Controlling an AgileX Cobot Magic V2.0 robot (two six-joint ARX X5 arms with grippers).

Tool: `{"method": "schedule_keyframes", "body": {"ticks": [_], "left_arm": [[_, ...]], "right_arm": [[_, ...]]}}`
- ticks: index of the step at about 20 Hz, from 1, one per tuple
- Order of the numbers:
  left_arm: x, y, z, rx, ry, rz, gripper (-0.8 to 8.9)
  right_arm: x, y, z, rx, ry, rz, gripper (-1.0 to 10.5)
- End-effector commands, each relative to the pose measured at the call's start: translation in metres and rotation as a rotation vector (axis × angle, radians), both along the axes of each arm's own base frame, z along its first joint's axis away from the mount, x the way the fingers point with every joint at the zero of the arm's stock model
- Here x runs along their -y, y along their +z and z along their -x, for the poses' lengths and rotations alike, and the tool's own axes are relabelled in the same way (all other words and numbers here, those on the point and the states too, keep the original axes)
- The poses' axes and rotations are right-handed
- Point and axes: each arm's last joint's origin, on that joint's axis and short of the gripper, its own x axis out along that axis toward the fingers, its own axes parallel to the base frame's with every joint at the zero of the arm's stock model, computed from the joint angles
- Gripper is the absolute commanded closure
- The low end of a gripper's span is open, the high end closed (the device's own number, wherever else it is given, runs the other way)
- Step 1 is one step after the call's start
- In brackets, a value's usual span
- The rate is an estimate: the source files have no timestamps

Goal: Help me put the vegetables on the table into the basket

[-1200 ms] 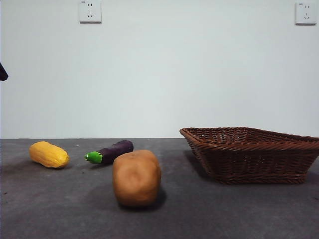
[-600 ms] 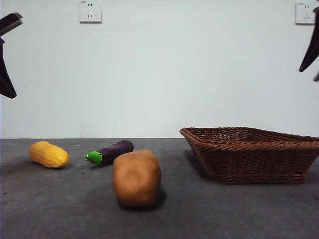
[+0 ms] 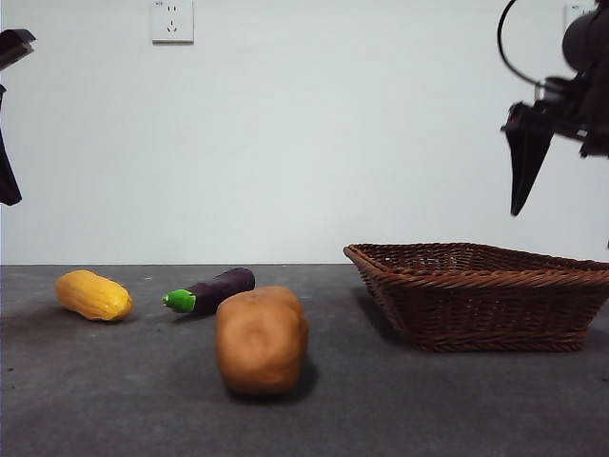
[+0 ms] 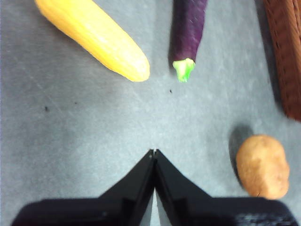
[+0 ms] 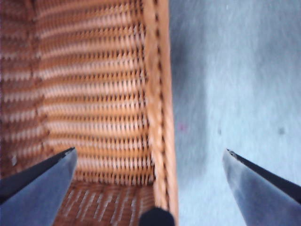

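Note:
The yellow corn cob (image 3: 93,295) lies on the table (image 3: 114,400) at the far left. The purple eggplant (image 3: 211,290) lies beside it, and the orange-brown potato (image 3: 261,340) stands nearer the front. The brown wicker basket (image 3: 485,295) stands at the right with nothing showing inside it. My left gripper (image 4: 154,151) is shut and empty. It hangs high above the table, short of the corn (image 4: 94,35), the eggplant (image 4: 188,33) and the potato (image 4: 262,166). My right gripper (image 5: 150,150) is open and empty above the basket's rim (image 5: 157,94). It shows at the upper right of the front view (image 3: 561,190).
A white wall with two sockets closes the back. The left gripper shows as a black tip at the front view's left edge (image 3: 8,181). Bare table (image 5: 235,70) lies beside the basket.
The right arm has come down and inward from the top right corner to above the basket. The left arm's tip has shifted slightly at the left edge. The vegetables and basket have not moved.

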Motion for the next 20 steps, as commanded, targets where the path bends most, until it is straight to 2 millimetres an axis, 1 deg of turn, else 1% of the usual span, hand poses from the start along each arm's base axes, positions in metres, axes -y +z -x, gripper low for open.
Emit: {"method": "schedule_keyframes", "body": {"ticks": [1, 7, 8, 10, 12, 13, 15, 17, 20], "left_arm": [[0.005, -0.001, 0.0, 0.015, -0.063, -0.016, 8.18], [0.019, 0.002, 0.001, 0.075, -0.242, 0.056, 8.18], [0.021, 0.002, 0.001, 0.086, -0.274, 0.064, 8.19], [0.027, 0.003, 0.003, 0.119, -0.369, 0.105, 8.19], [0.032, 0.005, 0.005, 0.157, -0.477, 0.191, 8.19], [0.034, 0.006, 0.006, 0.172, -0.521, 0.237, 8.19], [0.038, 0.007, 0.007, 0.18, -0.568, 0.304, 8.19], [0.04, 0.007, 0.008, 0.177, -0.577, 0.309, 8.19], [0.04, 0.007, 0.008, 0.168, -0.56, 0.297, 8.18]], "right_arm": [[-0.001, -0.015, -0.012, -0.038, 0.033, 0.01, 4.2], [-0.001, -0.049, -0.034, -0.078, 0.043, -0.005, 4.2], [-0.002, -0.053, -0.036, -0.082, 0.046, -0.02, 4.4], [-0.003, -0.059, -0.039, -0.075, 0.059, -0.047, 5.6], [-0.003, -0.061, -0.041, -0.07, 0.06, -0.05, 6.7], [-0.004, -0.061, -0.041, -0.07, 0.061, -0.049, 7.6], [-0.004, -0.063, -0.041, -0.07, 0.065, -0.05, 8.9], [-0.004, -0.064, -0.041, -0.076, 0.071, -0.051, 9.6], [-0.004, -0.064, -0.042, -0.07, 0.072, -0.051, 9.6]]}}
